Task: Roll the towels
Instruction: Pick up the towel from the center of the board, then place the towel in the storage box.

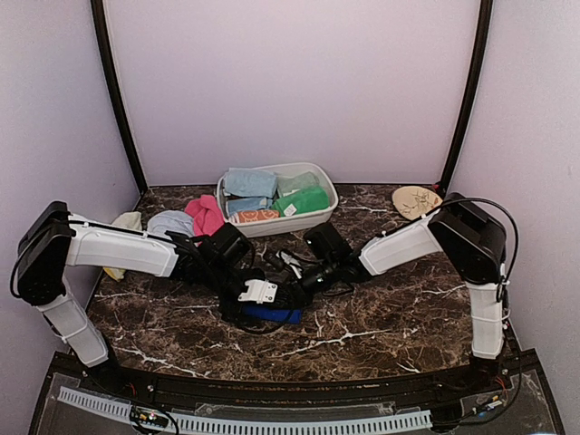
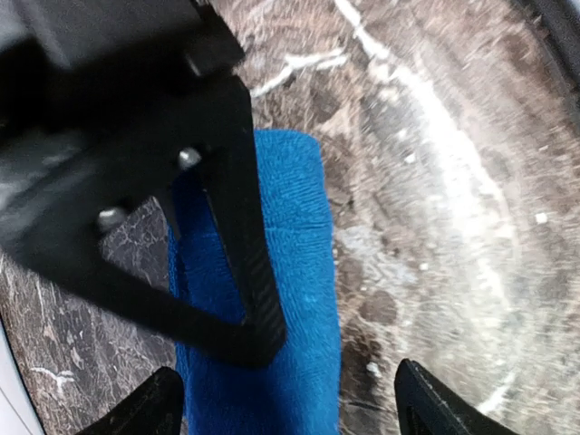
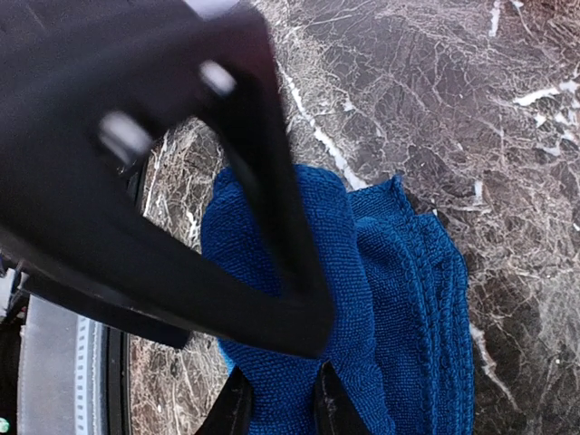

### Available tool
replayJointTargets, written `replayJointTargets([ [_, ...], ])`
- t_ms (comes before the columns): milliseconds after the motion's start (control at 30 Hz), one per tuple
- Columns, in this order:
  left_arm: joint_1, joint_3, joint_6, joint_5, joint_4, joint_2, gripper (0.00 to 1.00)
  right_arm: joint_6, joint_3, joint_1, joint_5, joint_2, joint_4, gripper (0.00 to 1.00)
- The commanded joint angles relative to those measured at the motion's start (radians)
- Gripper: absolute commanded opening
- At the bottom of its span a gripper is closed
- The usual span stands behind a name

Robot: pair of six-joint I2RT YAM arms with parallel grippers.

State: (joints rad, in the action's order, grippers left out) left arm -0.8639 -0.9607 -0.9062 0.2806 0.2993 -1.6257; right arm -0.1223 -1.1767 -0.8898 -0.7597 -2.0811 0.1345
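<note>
Blue towel (image 1: 272, 314) is lying on the marble table (image 1: 381, 317), nearer the front edge than the rest, between the two arms. It is sitting bunched into a thick roll along one side, with layered edges showing beside it (image 3: 399, 299). Both wrists are hanging low over it, close together.

The left gripper (image 2: 290, 408) is standing wide open. One finger (image 2: 149, 410) is sitting at the towel's edge and the other is well off it, over bare marble. The right gripper (image 3: 281, 403) is pinching the cloth: its two fingers are drawn close together with blue fabric squeezed between them. Each wrist view is half blocked by the other arm's dark gripper body.

Farther back on the left, a yellow cloth (image 1: 125, 222), a pale towel (image 1: 169, 222) and a pink towel (image 1: 206, 215) are lying in a loose row. Behind the grippers, a white tub (image 1: 283, 226) is holding a light blue towel (image 1: 249, 183), a green towel (image 1: 306, 201) and a few more cloths. A tan plate (image 1: 417, 201) is resting at the far right, near the wall.
</note>
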Motion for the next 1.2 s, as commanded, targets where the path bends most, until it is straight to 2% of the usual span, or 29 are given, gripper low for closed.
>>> replayJointTargets([
  [0,-0.026,0.03,-0.034,-0.149,-0.12,-0.038,0.81,-0.055,0.04,0.001,0.007,-0.072,-0.13,0.13],
  [133,-0.047,0.041,-0.03,-0.189,-0.121,-0.091,0.72,-0.111,0.043,0.017,-0.034,-0.082,-0.089,0.13],
  [267,-0.056,0.08,-0.017,-0.255,-0.199,-0.127,0.58,-0.163,0.034,0.028,-0.082,-0.086,-0.048,0.15],
  [333,-0.057,0.084,-0.01,-0.292,-0.227,-0.145,0.4,-0.169,0.031,0.03,-0.083,-0.08,-0.045,0.18],
  [400,-0.056,0.06,0.014,-0.301,-0.196,-0.165,0.09,-0.175,0.039,0.037,-0.067,-0.061,-0.027,0.21],
  [433,-0.053,0.046,0.03,-0.296,-0.174,-0.169,0.01,-0.173,0.047,0.049,-0.042,-0.045,-0.023,0.24],
  [533,-0.029,0.012,0.066,-0.225,-0.087,-0.138,0.0,-0.143,0.083,0.089,0.079,0.041,-0.013,0.45],
  [567,-0.018,-0.003,0.077,-0.206,-0.056,-0.122,0.0,-0.133,0.108,0.106,0.125,0.09,0.007,0.56],
  [600,-0.005,-0.021,0.086,-0.192,-0.022,-0.104,0.0,-0.126,0.137,0.123,0.188,0.141,0.034,0.87],
  [633,0.009,-0.041,0.094,-0.181,0.01,-0.088,0.0,-0.116,0.166,0.138,0.237,0.193,0.062,0.98],
  [733,0.068,-0.118,0.12,-0.151,0.104,-0.03,0.0,-0.044,0.204,0.161,0.42,0.342,0.072,1.0],
  [900,0.199,-0.219,0.059,-0.219,0.141,0.041,0.0,0.07,0.19,0.167,0.684,0.477,0.005,1.0],
  [1033,0.343,-0.357,-0.006,-0.249,0.157,0.019,0.0,0.106,0.229,0.176,0.737,0.59,0.026,1.0],
  [1167,0.429,-0.476,-0.074,-0.305,0.049,-0.035,0.0,0.101,0.259,0.185,0.739,0.62,0.033,1.0],
])
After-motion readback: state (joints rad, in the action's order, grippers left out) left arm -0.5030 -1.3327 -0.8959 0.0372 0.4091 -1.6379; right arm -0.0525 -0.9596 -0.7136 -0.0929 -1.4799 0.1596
